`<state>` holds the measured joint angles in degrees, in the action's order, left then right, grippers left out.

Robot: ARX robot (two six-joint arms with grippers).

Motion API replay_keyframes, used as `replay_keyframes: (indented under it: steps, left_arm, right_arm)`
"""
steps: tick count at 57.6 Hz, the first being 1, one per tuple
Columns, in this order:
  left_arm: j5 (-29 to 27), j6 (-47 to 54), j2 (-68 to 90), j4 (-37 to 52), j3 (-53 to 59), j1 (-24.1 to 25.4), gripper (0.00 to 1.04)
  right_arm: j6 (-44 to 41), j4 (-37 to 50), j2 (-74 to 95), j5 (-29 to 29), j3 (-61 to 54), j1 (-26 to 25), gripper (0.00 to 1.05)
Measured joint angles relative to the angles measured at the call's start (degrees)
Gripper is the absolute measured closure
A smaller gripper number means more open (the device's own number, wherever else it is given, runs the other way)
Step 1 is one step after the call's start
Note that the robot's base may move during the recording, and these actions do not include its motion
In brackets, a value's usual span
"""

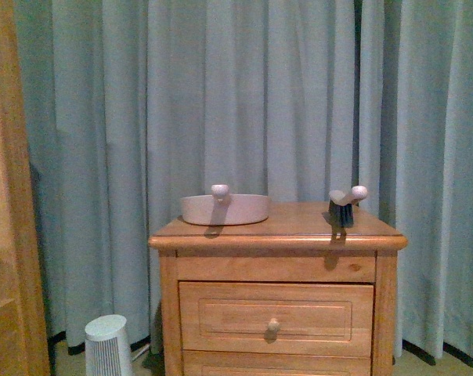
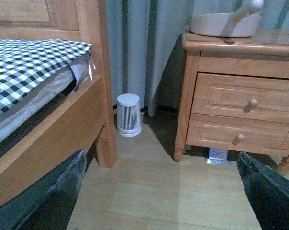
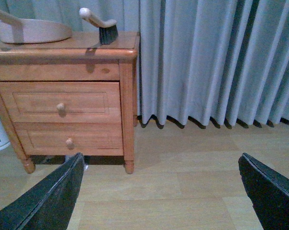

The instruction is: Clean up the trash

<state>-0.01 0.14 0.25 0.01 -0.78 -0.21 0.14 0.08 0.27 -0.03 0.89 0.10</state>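
Observation:
No crumpled white wad of trash shows in any view. A beige dustpan [image 1: 225, 208] lies on top of the wooden nightstand [image 1: 277, 235], and a small brush [image 1: 344, 205] with dark bristles lies near its right edge. The dustpan [image 2: 226, 21] shows in the left wrist view, and both dustpan [image 3: 32, 28] and brush [image 3: 100, 26] in the right wrist view. My left gripper [image 2: 161, 191] is open and empty above the wooden floor. My right gripper [image 3: 161, 191] is open and empty above the floor to the right of the nightstand. Neither arm shows in the front view.
A bed [image 2: 34, 62] with a checked cover and wooden frame stands left of the nightstand. A small white ribbed appliance [image 2: 128, 114] sits on the floor between them, also in the front view [image 1: 107, 345]. Grey-blue curtains [image 1: 244, 94] hang behind. A power strip [image 2: 217, 154] lies under the nightstand.

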Motion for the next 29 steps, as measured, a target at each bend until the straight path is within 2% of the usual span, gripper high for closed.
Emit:
replay_keyframes:
  steps: [29]
  left_arm:
    - [0.0,0.0,0.0,0.0,0.0,0.0,0.08]
  right_arm:
    - [0.0,0.0,0.0,0.0,0.0,0.0,0.07]
